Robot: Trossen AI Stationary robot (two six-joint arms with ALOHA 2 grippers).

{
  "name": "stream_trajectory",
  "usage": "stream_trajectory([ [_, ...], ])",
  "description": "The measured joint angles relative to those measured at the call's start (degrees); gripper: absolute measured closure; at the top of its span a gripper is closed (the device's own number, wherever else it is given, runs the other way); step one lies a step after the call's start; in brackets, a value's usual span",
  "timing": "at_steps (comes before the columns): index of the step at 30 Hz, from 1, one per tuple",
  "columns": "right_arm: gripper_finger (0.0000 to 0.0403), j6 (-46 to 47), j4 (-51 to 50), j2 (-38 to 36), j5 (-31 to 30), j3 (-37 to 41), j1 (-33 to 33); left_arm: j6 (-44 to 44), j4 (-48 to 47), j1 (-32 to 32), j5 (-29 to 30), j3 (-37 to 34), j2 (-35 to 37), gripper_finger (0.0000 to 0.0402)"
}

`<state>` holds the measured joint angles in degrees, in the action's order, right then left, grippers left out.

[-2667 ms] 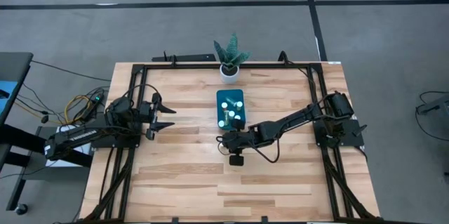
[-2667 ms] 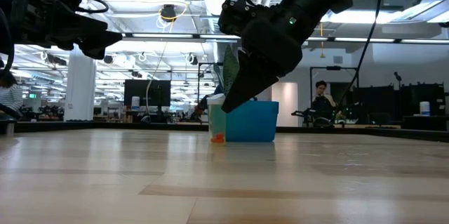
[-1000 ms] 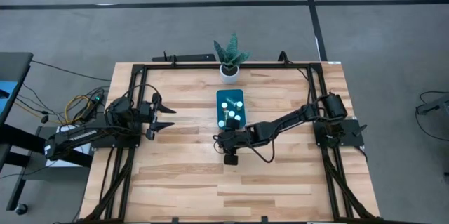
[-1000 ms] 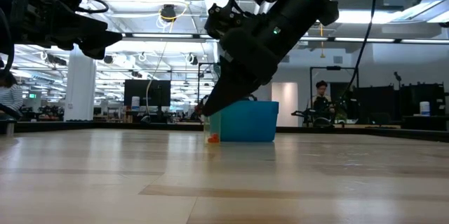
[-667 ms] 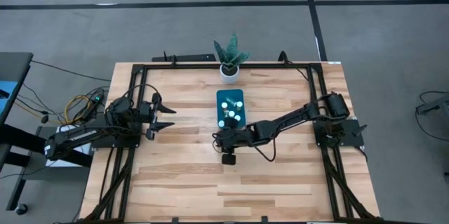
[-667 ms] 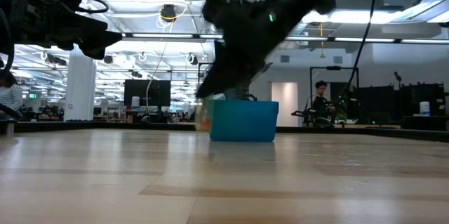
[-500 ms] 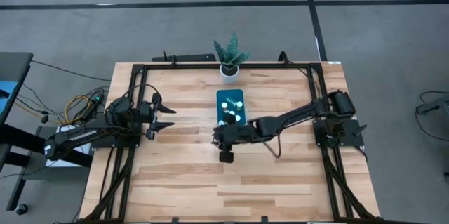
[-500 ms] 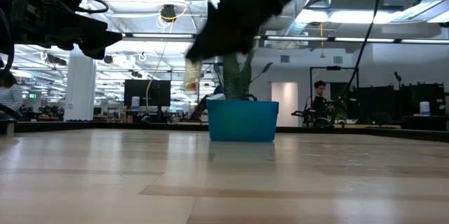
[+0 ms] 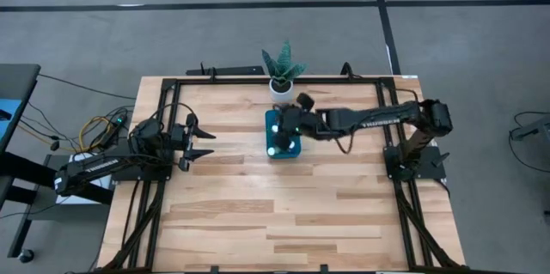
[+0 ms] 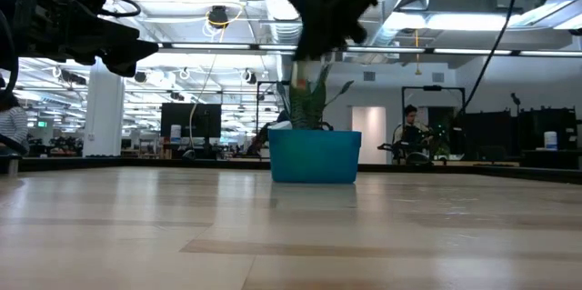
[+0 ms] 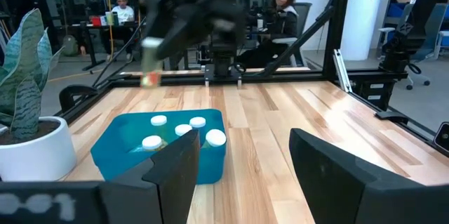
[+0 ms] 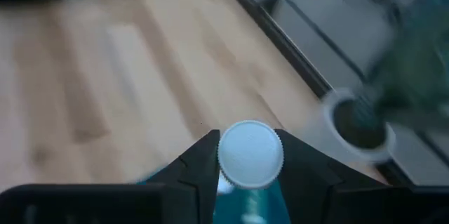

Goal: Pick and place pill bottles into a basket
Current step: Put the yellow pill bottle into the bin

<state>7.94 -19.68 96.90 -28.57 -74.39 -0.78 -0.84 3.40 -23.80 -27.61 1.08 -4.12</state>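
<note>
High: right gripper (image 9: 288, 124) now sits over the basket (image 9: 283, 134). 0.5 s ago it was at the near-left corner of it, just off the table. Arm has swung up and across toward the plant pot (image 9: 280, 88) end. Left gripper (image 9: 199, 139) parked at table's left side, fingers spread wide, nothing in them, no change.

Low: right gripper (image 10: 320, 8) is high above the basket (image 10: 314, 155), blurred. The bottle that stood by the basket's corner 2.7 s ago is gone from the table, so it's been lifted.

Left wrist: bottle (image 11: 150, 61) hangs in the right gripper (image 11: 168, 38) above the basket (image 11: 158, 147); 5 white caps already inside.

Right wrist: fingers (image 12: 196, 171) clamped on the bottle (image 12: 250, 155), white cap dead centre, basket's blue just below, pot beyond.

Read: pick done, carry nearly done. Next = release over the bin. No more bottles visible on the table, so prob. the last one.
</note>
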Motion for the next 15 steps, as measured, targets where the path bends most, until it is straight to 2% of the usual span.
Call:
stream_trajectory([
  [5, 0.0286, 2.1, -0.3, 3.6, 2.0, 0.1, -4.3, 0.0, 0.0, 0.0, 0.0, 0.0, 0.0, 0.0189],
  [9, 0.0284, 2.1, 1.4, 6.7, 5.3, 0.1, -5.8, 0.0, 0.0, 0.0, 0.0, 0.0, 0.0, 0.0189],
  [15, 0.0284, 0.5, 3.9, 10.1, 6.2, 0.1, -7.0, 0.0, 0.0, 0.0, 0.0, 0.0, 0.0, 0.0189],
])
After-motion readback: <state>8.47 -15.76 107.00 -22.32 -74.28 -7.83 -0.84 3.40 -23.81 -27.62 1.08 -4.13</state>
